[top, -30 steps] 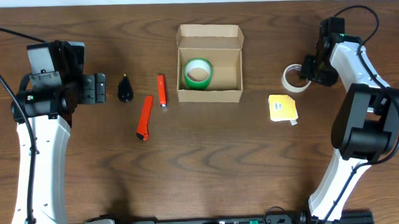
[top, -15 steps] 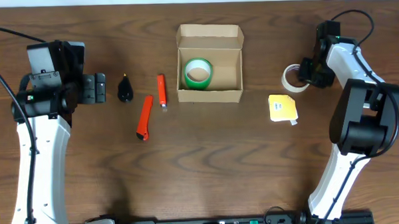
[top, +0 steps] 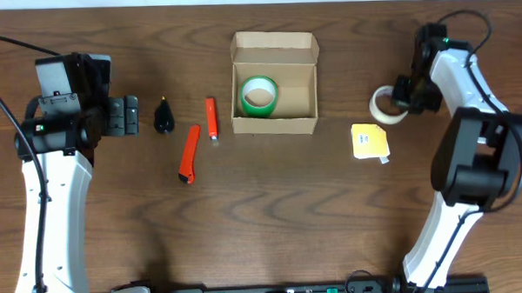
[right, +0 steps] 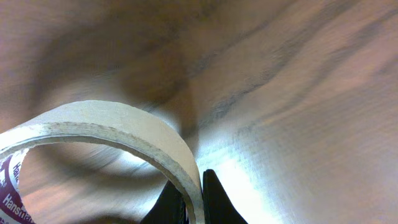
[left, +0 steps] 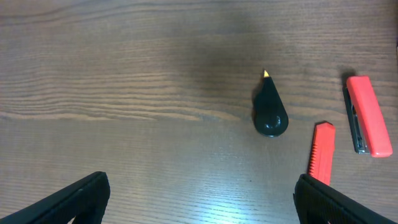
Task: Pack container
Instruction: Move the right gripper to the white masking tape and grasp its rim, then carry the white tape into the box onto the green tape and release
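Logged a small shift of the white tape roll (top: 374, 107), right of the overhead frame, slightly down-frame against a second ago; found its wall pinched between the closed fingers of the right gripper (right: 190, 202) and, judging by the shadow beneath, tipped up off the bench (top: 272, 207). Found the left gripper (left: 199, 190) spread wide and empty at far left. Reads as grasp secured, leaving the carry to the cardboard box (top: 275, 124) at upper centre, lid open, with a green tape roll (top: 247, 96) in its left half.
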